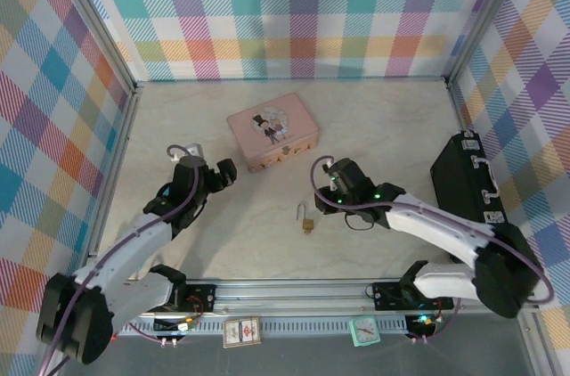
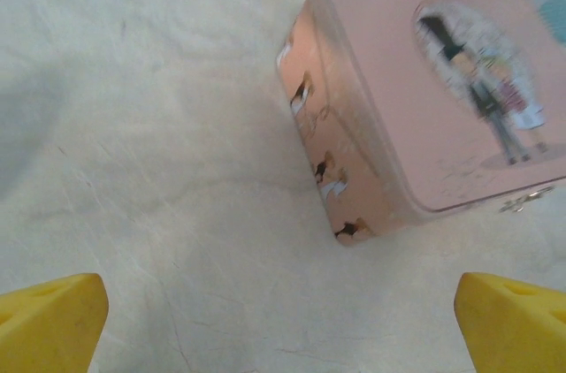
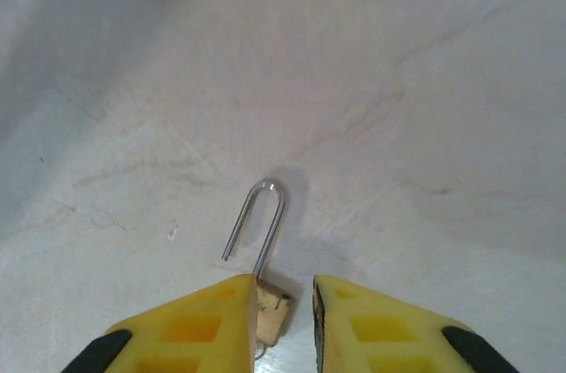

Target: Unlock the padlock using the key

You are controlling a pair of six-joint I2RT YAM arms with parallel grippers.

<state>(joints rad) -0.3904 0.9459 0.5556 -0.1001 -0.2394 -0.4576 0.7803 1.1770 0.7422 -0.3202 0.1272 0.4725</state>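
**Operator:** Where the right gripper ends, what stands between its fingertips?

**Technician:** Nothing. The padlock's brass body lies on the table, well below the two yellow fingertips. The silver shackle extends straight ahead of the gripper across the table. One leg enters the body. The other leg ends free, clear of the body.

**Operator:** How do the right jaws stand?

**Technician:** Narrowly parted. In the wrist view one finger covers the body's edge from well above, and a thin dark gap separates the body from the other finger. The fingertips are well above table level.

**Operator:** And the left gripper?

**Technician:** Spread wide, with bare table between its fingers. The pink tin lies ahead of it and to its right, lid up, well apart from the fingertips.
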